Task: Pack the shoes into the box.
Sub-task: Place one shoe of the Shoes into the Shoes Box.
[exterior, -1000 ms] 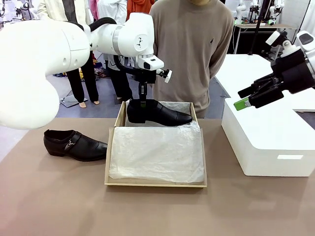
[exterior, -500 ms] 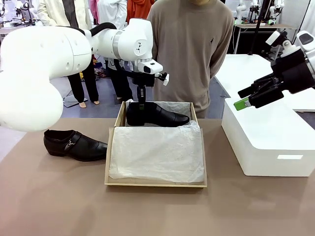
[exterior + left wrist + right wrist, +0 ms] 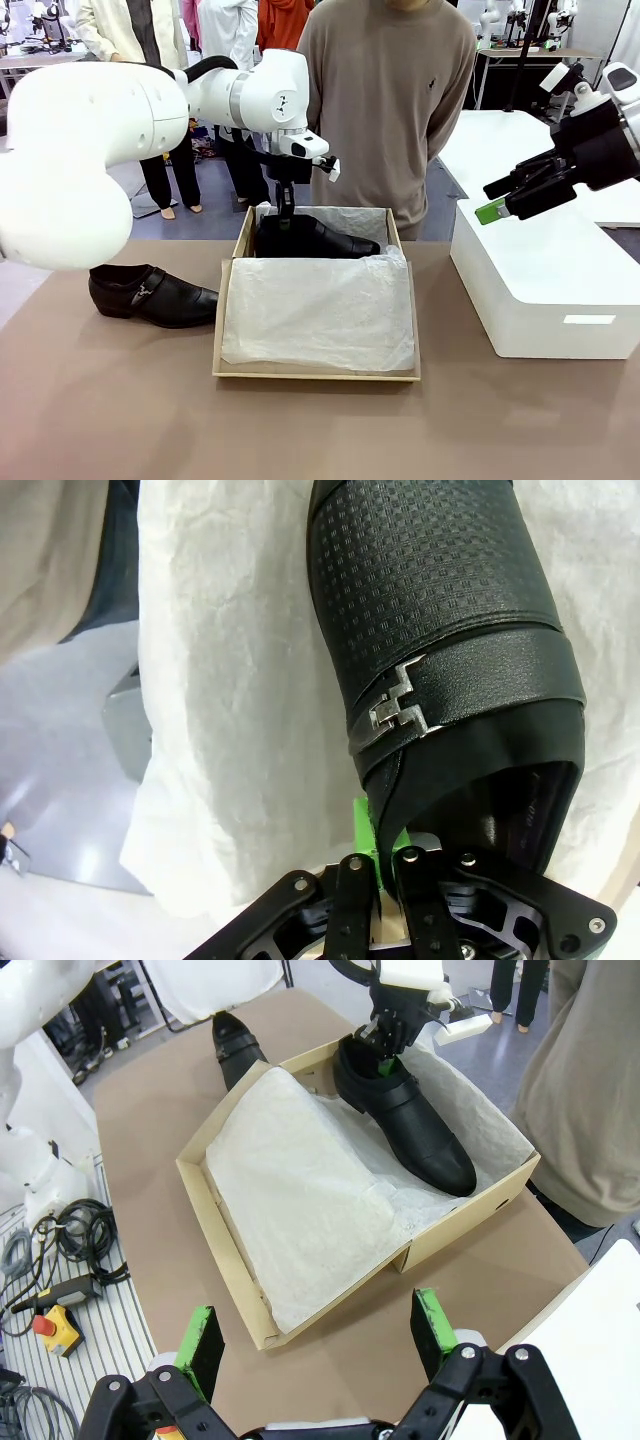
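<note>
Jaws of the left gripper (image 3: 285, 207) pinch the heel rim of one shoe (image 3: 322, 238), which sits low in the far half of the box (image 3: 315, 374) with its toe pointing right. The second shoe (image 3: 150, 293) lies on the table (image 3: 120, 400) left of the box, and the right gripper (image 3: 497, 207) hangs with jaws spread over a white block (image 3: 550, 290). From the left wrist, the left gripper (image 3: 385, 855) clamps the collar behind the buckle (image 3: 398, 702), with tissue (image 3: 230, 680) under the shoe (image 3: 430, 600). I cannot tell if the sole touches yet. It seems best to settle it flat before letting go and keep it against the far wall, leaving room for its mate. From the right wrist, the right gripper (image 3: 315, 1338) is wide apart, the box (image 3: 215, 1235) holds one shoe (image 3: 405, 1125) at its far side, and tissue covers its near half.
</note>
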{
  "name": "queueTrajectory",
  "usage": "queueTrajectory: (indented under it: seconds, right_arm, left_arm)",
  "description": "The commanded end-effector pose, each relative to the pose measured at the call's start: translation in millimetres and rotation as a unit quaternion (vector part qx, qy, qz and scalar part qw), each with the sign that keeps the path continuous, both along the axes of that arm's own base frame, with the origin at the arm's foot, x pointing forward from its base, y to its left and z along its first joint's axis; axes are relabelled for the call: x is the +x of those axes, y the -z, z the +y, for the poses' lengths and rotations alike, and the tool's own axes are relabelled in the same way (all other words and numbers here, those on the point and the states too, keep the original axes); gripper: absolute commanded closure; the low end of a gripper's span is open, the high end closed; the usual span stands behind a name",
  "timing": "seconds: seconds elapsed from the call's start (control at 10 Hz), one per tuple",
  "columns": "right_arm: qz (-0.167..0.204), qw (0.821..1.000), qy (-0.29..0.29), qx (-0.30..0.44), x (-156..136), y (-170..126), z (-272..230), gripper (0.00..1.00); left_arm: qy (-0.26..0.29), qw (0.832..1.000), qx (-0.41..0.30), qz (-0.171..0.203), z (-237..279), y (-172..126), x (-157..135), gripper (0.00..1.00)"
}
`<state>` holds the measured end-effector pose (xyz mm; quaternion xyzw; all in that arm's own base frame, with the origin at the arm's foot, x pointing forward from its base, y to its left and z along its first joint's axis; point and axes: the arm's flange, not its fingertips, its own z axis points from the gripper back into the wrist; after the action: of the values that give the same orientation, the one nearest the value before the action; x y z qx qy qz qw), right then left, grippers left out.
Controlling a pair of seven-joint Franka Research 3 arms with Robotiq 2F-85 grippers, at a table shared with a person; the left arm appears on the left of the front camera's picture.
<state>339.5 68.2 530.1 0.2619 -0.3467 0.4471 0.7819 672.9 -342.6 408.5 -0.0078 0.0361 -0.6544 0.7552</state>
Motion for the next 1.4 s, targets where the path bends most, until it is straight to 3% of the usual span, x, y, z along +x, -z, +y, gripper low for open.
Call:
queueTrajectory:
  seconds: [0.0, 0.1, 0.6, 1.1, 1.2, 1.3]
  right_arm:
    - [-0.013, 1.000, -0.009, 0.011, 4, 2, 1, 0.00]
    - [-0.013, 1.000, -0.009, 0.011, 4, 2, 1, 0.00]
    - [-0.013, 1.000, -0.009, 0.011, 4, 2, 1, 0.00]
    - [-0.013, 1.000, -0.009, 0.011, 4, 2, 1, 0.00]
    - [-0.013, 1.000, -0.009, 0.011, 4, 2, 1, 0.00]
    - [-0.013, 1.000, -0.009, 0.011, 4, 2, 1, 0.00]
  left_arm:
    - [-0.016, 1.000, -0.002, 0.012, -2, -6, 8, 1.00]
    - [-0.018, 1.000, -0.001, 0.015, -2, -6, 7, 1.00]
    - [-0.035, 0.999, 0.005, 0.024, 6, -17, 2, 0.03]
    - [-0.037, 0.999, 0.000, 0.021, 33, -56, -2, 0.00]
    - [-0.006, 0.999, 0.005, 0.051, 41, -53, 10, 0.00]
    - [-0.034, 0.999, 0.008, 0.015, 29, -51, -4, 0.00]
